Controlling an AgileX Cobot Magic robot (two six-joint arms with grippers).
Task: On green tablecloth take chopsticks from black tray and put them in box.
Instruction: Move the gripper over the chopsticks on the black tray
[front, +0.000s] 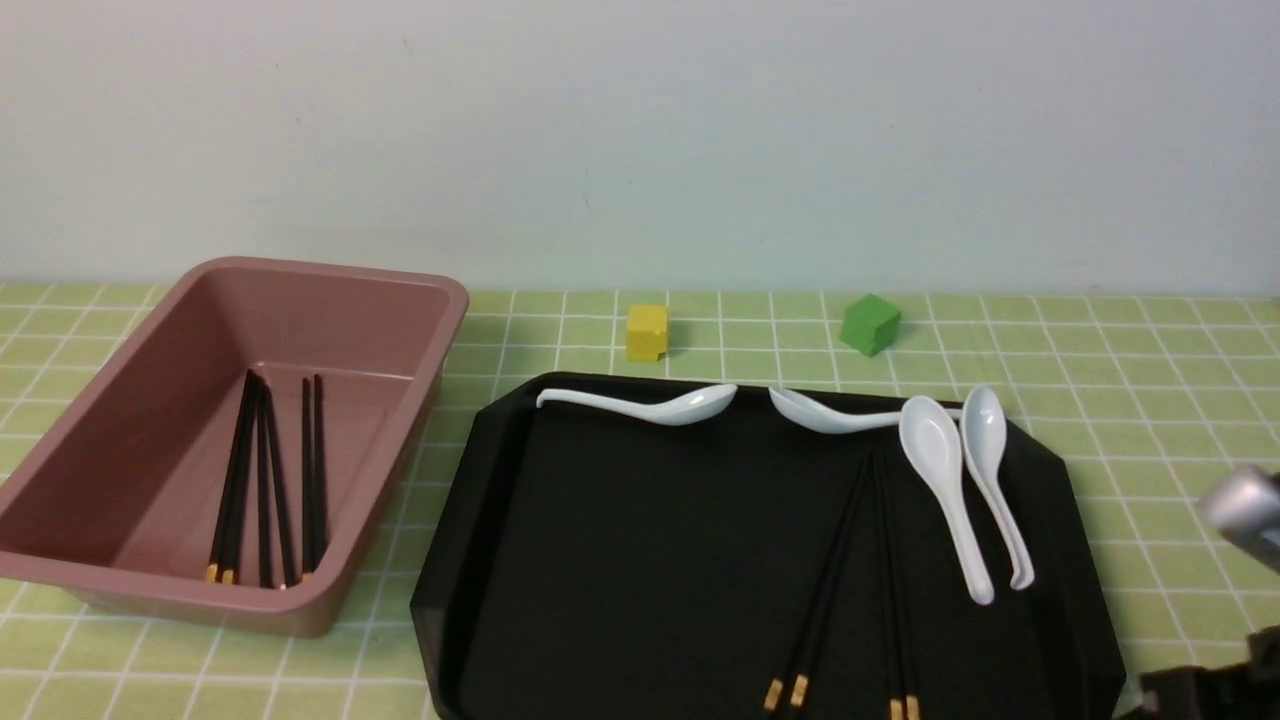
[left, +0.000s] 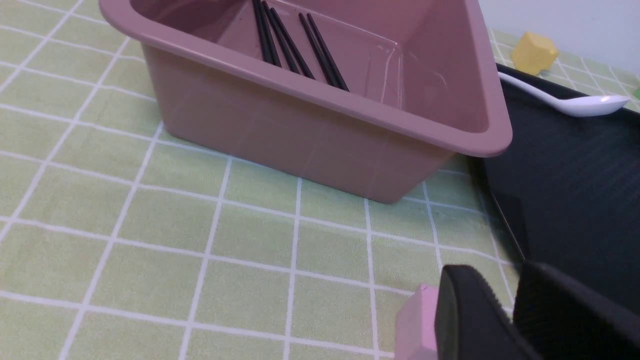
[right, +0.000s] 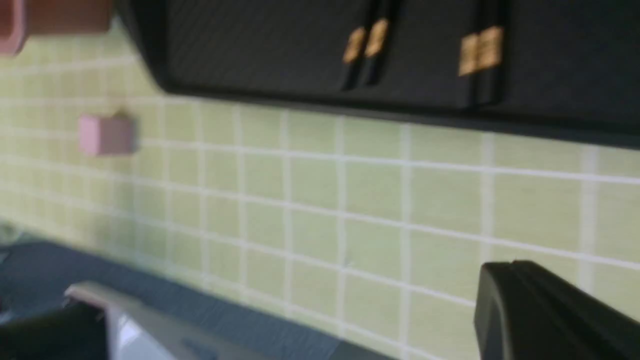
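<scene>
front view: two pairs of chopsticks (front: 835, 570) lie on the black tray (front: 620, 560), gold ends at its 6 o'clock rim, tips toward 12. more sticks already sit in the box (front: 445, 300), at the tray's 9 o'clock. right gripper (right: 515, 290) clenched on nothing, off the tray's 5 o'clock corner. left gripper (left: 505, 287) slightly parted, empty, low over the green tablecloth (left: 165, 225) near the box. judgement: next pick pending. open the right jaws, straddle one pair just above the gold bands, pinch both sticks together, lift level, stay clear of the white spoons (front: 940, 470) at 2 o'clock. no brand, label or writing legible.
</scene>
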